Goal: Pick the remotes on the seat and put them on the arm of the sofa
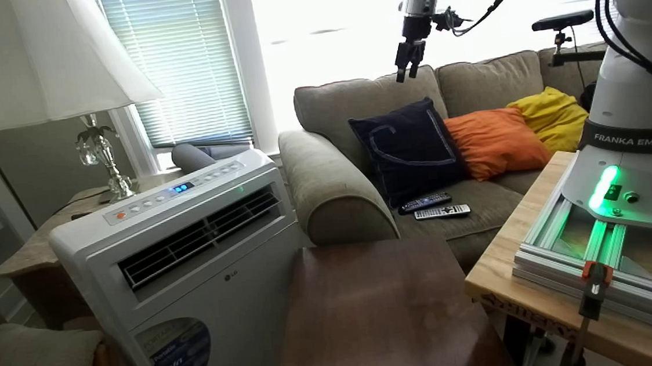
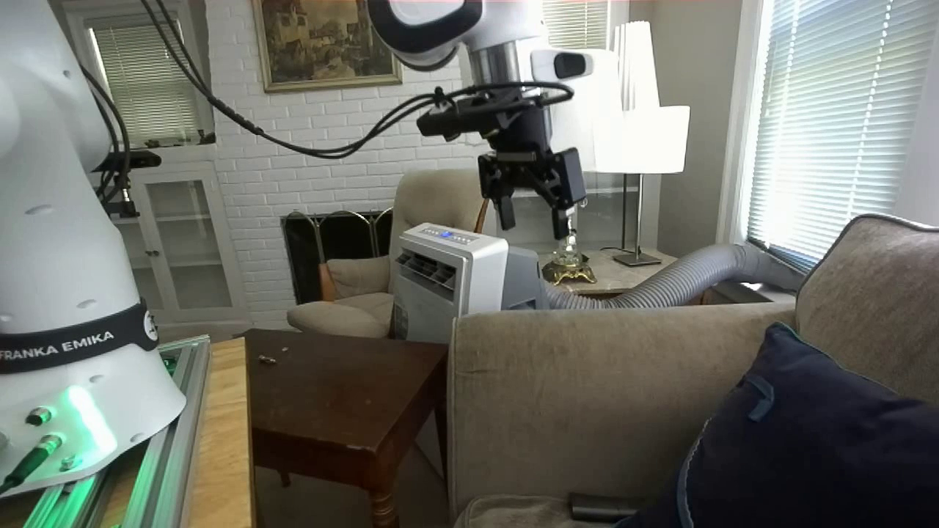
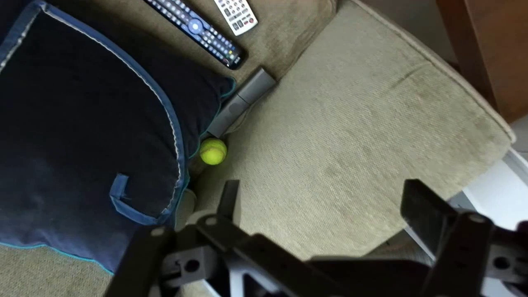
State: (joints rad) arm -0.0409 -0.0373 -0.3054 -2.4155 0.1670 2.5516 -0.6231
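Gripper hangs well above the sofa, fingers wide apart; in the wrist view, the woven fabric of the arm shows between them. Arm: thick, padded, rounded over the top. Seat: flat cushion, same grey-beige cloth. On it: black remote, slim, with small keys and a round pale-blue disc; white remote, flat, just beside it; grey remote, a plain square-ended bar with one line across, in the crease by the arm. Its contact with the pillow: cannot tell. Pillow: navy cloth, lighter blue band, pale frayed stitching. Ball: round, yellow-green, between pillow and arm.
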